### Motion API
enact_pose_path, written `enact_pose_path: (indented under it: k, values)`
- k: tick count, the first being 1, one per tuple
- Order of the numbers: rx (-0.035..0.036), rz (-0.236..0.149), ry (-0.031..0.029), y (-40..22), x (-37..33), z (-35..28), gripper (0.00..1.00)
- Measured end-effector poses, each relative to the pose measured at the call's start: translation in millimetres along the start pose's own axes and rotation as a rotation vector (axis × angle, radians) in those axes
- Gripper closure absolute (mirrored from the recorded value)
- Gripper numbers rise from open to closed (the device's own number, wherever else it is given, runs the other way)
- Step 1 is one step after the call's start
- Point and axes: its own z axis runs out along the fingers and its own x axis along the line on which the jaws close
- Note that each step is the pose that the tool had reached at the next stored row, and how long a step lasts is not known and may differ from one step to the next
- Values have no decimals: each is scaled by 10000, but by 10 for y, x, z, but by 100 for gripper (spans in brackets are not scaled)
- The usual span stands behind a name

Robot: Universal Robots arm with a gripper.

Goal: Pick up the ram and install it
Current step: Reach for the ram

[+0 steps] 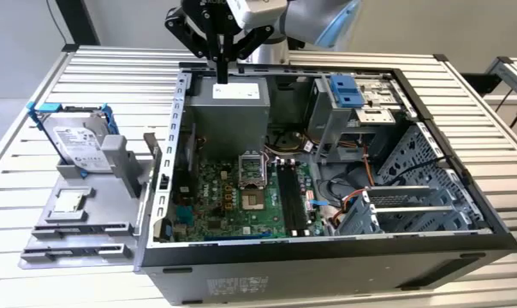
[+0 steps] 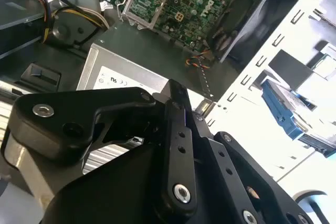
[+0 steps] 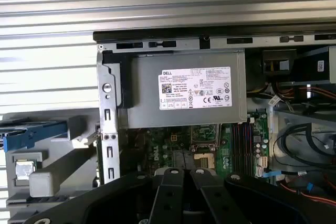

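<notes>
Looking down through the exterior view, I see the tool [image 1: 222,78] hanging over the open computer case [image 1: 327,269], its tips just above the grey power supply [image 1: 233,102]. The two fingers [image 2: 176,129] are pressed together in both wrist views, and I see nothing between them. The ram [image 1: 152,149] looks to be the thin stick standing on edge in the grey fixture [image 1: 79,228] on the slatted tabletop [image 1: 113,64]. It is just beside the case wall on the exterior view's left and well apart from the tool. The hard drive in its blue frame [image 1: 74,138] and a small square chip [image 1: 68,202] sit on the same fixture. Inside the case, the motherboard's black memory slots [image 1: 290,199] lie bare beside the processor socket [image 1: 251,173].
</notes>
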Motion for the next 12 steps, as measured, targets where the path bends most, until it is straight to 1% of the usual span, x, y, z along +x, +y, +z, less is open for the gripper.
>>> enact_pose_path:
  k: [8, 10, 12]
  values:
    - [0, 1, 0, 0, 5, 0, 100]
    - [1, 1, 0, -2, 28, -1, 100]
    - [1, 0, 0, -5, 76, -2, 100]
